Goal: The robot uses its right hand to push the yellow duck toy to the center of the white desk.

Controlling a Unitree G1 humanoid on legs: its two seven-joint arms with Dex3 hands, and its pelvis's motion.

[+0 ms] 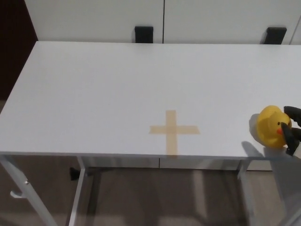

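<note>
The round yellow rubber duck toy (271, 125) sits near the right edge of the flat white desk (103, 89). The black right hand (291, 129) touches it, fingers apart. The tan tape cross (173, 130) is well apart, so most pushing is left.

Even, soft indoor light fills the scene, and the white desk (117, 84) reads bright without harsh glare. The duck (271, 125) throws a faint grey shadow toward 9 o'clock on the desk. The floor below lies dimmer. The picture is slightly soft overall, with the black fingers (292, 127) at 3 o'clock blurred.
</note>
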